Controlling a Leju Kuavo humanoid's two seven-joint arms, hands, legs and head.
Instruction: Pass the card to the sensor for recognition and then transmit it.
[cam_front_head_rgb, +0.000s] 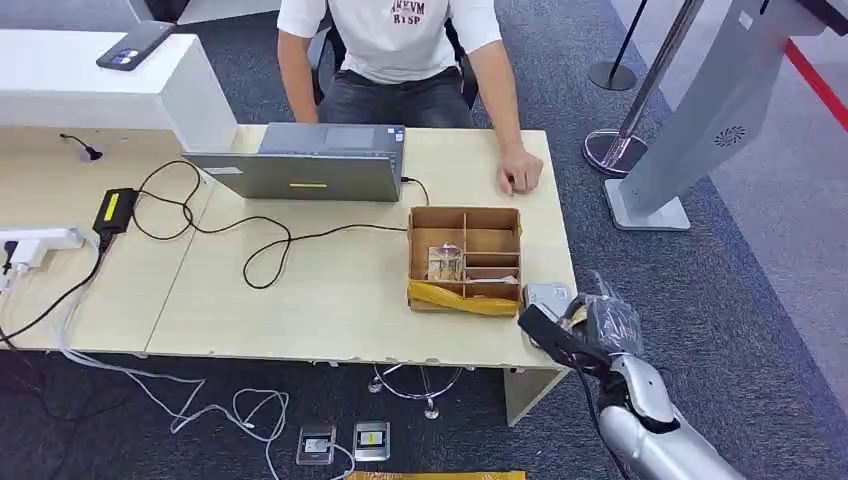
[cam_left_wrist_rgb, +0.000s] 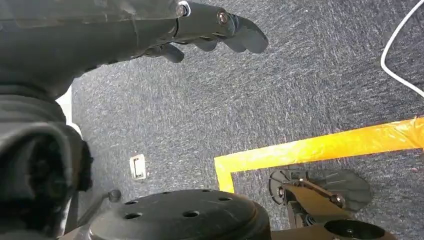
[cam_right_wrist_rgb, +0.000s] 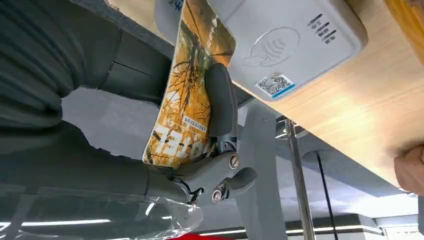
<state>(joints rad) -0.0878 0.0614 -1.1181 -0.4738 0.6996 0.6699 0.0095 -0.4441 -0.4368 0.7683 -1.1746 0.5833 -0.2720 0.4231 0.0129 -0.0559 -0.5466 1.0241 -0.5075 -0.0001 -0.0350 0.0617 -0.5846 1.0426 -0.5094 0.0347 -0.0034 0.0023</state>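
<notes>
Even, bright indoor light — soft shadows; wrist views blurred close up.

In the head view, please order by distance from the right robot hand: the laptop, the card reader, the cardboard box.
From the right robot hand:
1. Card reader, at the table corner beside it.
2. Cardboard box, just beyond the reader.
3. Laptop, far side, before the person.

I see an orange-and-yellow card (cam_right_wrist_rgb: 186, 100) with a dry-grass pattern, pinched in my dark grey right hand (cam_right_wrist_rgb: 200, 145) against the white reader (cam_right_wrist_rgb: 290, 40). Beside the reader, the box (cam_front_head_rgb: 465, 258) is brown with a yellow strip; the table (cam_front_head_rgb: 300, 300) is pale wood.
</notes>
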